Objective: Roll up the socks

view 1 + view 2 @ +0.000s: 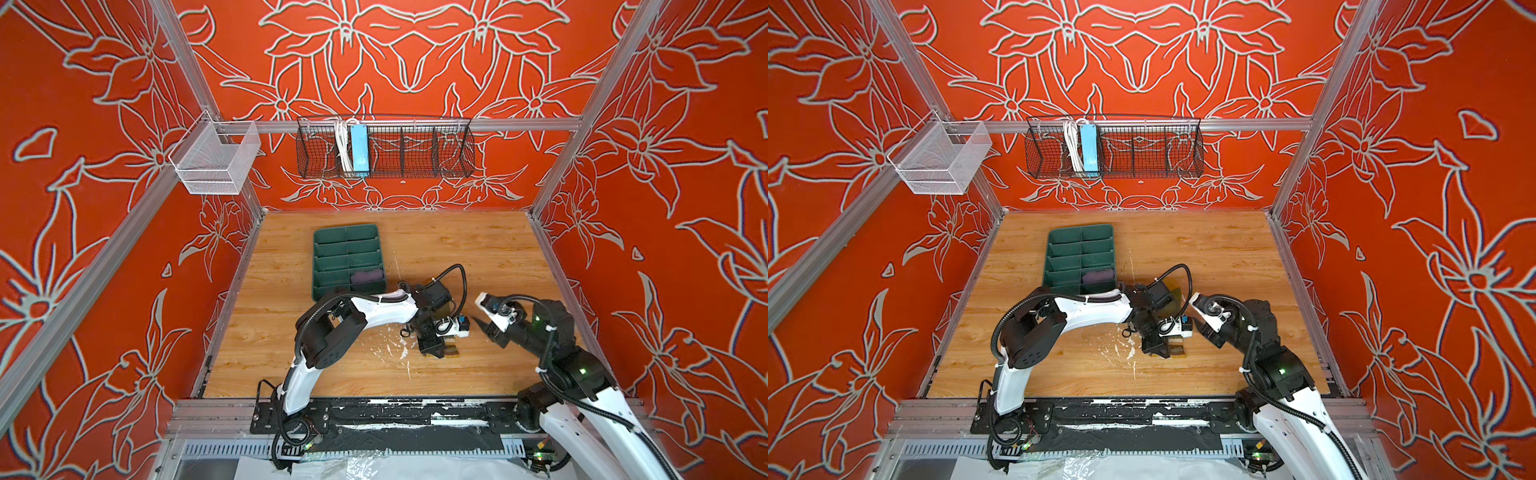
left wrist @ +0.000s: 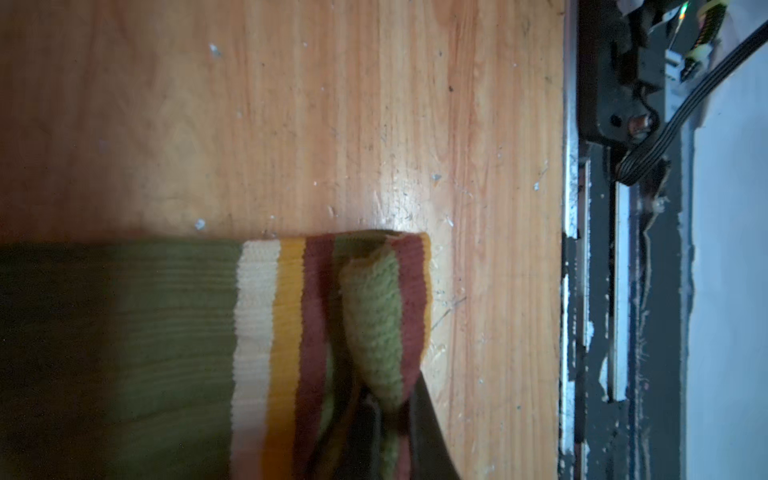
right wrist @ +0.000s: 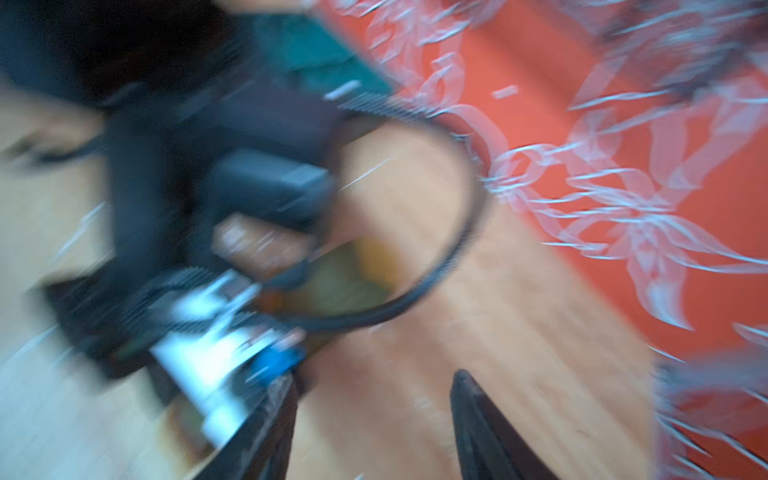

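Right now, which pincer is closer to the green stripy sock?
Left. The left pincer is shut on the striped cuff of the green sock; the right pincer hangs open beside it, not touching.

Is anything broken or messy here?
Yes. The wooden table has white scrapes near its front, the black rail along that edge is chipped, and the striped end of the green sock is scrunched in the left hand.

1. The tray is sitting on the table, toward its back left.
2. The rolled sock is lying in a right-hand compartment near the tray's front.
3. The flat sock is lying on the table, before and right of the tray.
4. The right gripper is hanging near that sock's right.
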You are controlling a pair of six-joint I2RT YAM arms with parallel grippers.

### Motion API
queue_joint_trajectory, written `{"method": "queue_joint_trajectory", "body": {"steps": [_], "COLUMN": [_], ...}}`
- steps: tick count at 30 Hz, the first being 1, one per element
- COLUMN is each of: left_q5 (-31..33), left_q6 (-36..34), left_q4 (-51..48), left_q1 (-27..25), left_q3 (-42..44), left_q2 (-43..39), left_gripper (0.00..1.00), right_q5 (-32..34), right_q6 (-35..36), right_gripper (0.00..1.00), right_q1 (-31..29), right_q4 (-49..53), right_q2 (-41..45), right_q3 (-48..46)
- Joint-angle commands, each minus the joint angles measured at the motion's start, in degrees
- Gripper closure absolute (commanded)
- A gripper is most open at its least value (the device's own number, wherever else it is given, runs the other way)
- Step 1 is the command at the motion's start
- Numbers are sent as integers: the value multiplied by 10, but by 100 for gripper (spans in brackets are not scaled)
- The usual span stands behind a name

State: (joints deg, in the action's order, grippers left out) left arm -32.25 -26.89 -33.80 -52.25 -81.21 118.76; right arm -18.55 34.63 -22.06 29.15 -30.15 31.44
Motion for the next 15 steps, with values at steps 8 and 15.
{"method": "queue_joint_trajectory", "body": {"steps": [8,15], "left_q5": [24,25], "left_q6": [9,13], "left_q4": [-61,-62], "left_q1": [14,16], "left_q3": [12,8], "left_q2": [57,62], "left_gripper": [96,96], "right_q5": [116,170], "right_q6": [112,106], "right_gripper": [41,41], "right_q1": [-251,-279], "right_q4": [78,-19], "right_q2": [-204,-170], "right_q3": [21,-5]}}
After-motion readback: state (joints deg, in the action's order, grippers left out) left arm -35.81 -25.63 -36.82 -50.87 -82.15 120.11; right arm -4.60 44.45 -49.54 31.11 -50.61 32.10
